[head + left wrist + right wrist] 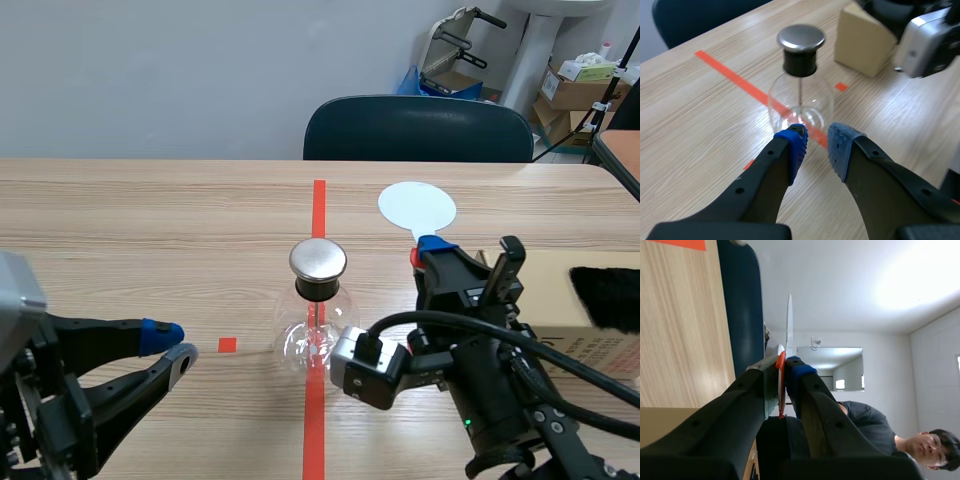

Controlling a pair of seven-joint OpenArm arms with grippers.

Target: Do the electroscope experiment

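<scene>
The scene view showed the whole layout. The electroscope (pixel 318 320), a clear glass flask with a black neck and a metal cap (pixel 318 260), stood on the red tape line at the middle of the table (pixel 150 220). A cardboard box (pixel 570 300) carrying a black furry pad (pixel 605 295) lay to the right. A dark chair (pixel 418 130) stood beyond the far edge.

The left wrist view alone showed the thin rod (pixel 800 92) running down from the cap inside the flask. The left gripper (pixel 815 147) was released, with its pads slightly apart and nothing between them. The flask stood just ahead of it.

The right wrist view alone showed the white disc (pixel 789 320) edge-on. The right gripper (pixel 785 365) was clenched on its red handle (pixel 781 370). A person appeared beyond it.

The electroscope's long axis was vertical, cap uppermost. In the scene view, the paddle's long axis ran from the right gripper (pixel 428 250) away from the robot, with the disc (pixel 417 207) leading toward the chair.
</scene>
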